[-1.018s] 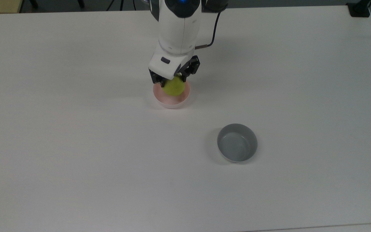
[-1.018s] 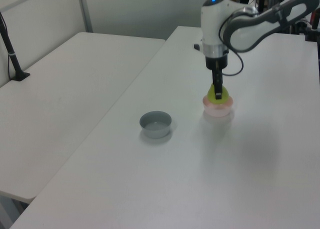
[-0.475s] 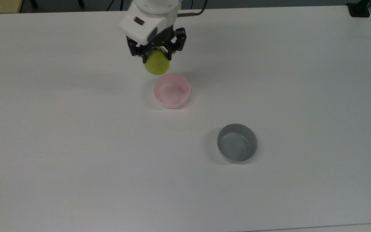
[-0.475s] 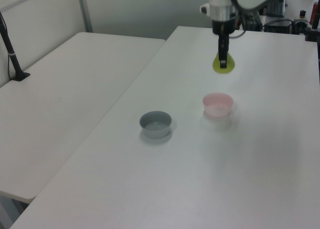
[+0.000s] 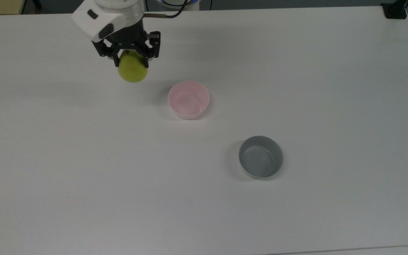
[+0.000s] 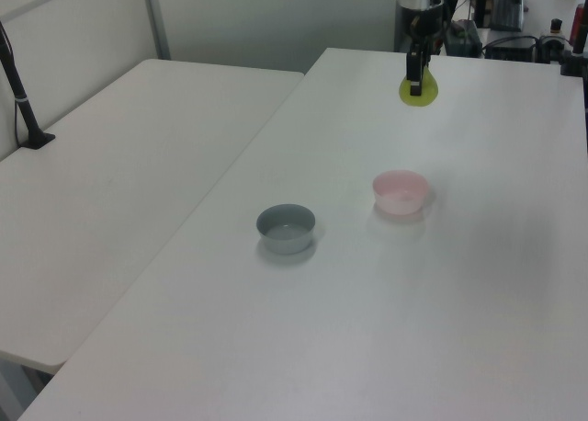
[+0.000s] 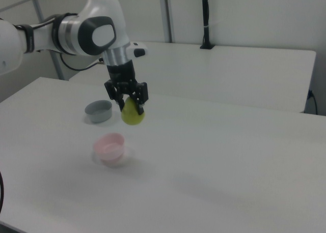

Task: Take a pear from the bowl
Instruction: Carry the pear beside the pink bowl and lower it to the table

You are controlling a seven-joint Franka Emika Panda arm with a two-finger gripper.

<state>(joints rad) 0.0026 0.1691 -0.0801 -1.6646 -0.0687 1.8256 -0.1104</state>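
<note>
Right view: pear (image 7: 133,114) clamped in end effector (image 7: 127,104), hanging beneath.

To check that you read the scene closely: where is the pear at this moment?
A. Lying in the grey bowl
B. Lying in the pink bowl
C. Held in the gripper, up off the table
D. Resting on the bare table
C: the gripper is shut on the pear, which hangs in the air away from the empty pink bowl and the grey bowl.
</note>
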